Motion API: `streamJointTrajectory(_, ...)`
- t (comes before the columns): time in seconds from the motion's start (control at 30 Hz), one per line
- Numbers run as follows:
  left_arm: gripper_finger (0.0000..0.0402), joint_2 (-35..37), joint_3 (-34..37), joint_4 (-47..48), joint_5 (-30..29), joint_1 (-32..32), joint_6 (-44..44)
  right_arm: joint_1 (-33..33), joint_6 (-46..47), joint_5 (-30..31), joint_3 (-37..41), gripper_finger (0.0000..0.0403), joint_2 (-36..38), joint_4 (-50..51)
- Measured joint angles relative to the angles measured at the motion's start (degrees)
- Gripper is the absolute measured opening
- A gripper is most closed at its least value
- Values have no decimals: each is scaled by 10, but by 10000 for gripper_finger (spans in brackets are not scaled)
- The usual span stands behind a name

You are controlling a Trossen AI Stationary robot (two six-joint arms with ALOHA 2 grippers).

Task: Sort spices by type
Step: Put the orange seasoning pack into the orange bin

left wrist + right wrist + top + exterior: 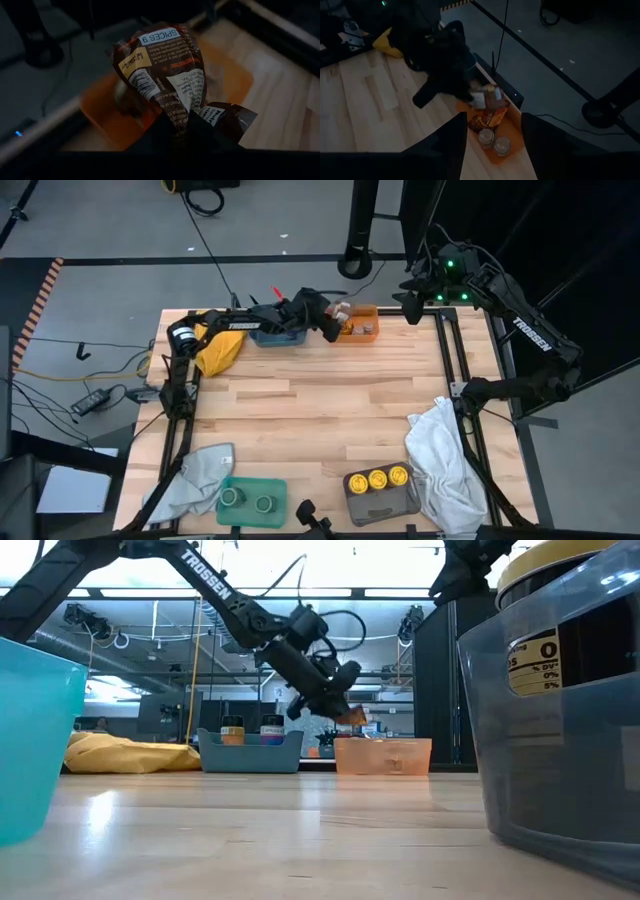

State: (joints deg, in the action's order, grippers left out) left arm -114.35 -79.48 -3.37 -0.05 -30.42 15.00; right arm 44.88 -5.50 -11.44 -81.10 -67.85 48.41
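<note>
My left gripper [333, 320] reaches along the far edge and is shut on a brown spice packet [165, 65], above the orange bin [362, 332]. That bin holds two clear-lidded jars [493, 141] and an orange packet [487, 120]. Two dark-lidded jars [250, 729] stand in the blue bin [272, 336]. Two green-lidded jars [247, 500] sit in the green tray, and three yellow-lidded jars [377, 479] in the grey tray. My right gripper [492, 145] is open, raised over the table's far right corner. My left gripper pinches the brown packet by one crumpled end [176, 114] between its two fingers. It comes slanting down from the table's left. The packet is lifted clear and sticks out beyond the fingertips, over the orange bin's left part [350, 745].
A yellow cloth [220, 350] lies at the far left beside the blue bin. White cloths lie at the near left [195, 472] and near right [440, 460]. Bare wood [320, 410] fills the table's middle. Cables and a dark stand sit on the floor beyond the far edge.
</note>
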Motion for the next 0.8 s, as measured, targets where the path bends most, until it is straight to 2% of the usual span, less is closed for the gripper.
streamJointTrajectory(0.17, 39, -31, 0, -5, 27, 2, 33, 0, 0, 0, 0, 195, 0, -1)
streamJointTrajectory(0.53, 42, -42, 0, -24, 6, 1, 32, 0, 0, 0, 0, 195, 0, 1)
streamJointTrajectory(0.8, 88, -42, 0, -25, 7, 1, 30, 0, -3, -1, 0, 195, 0, 1)
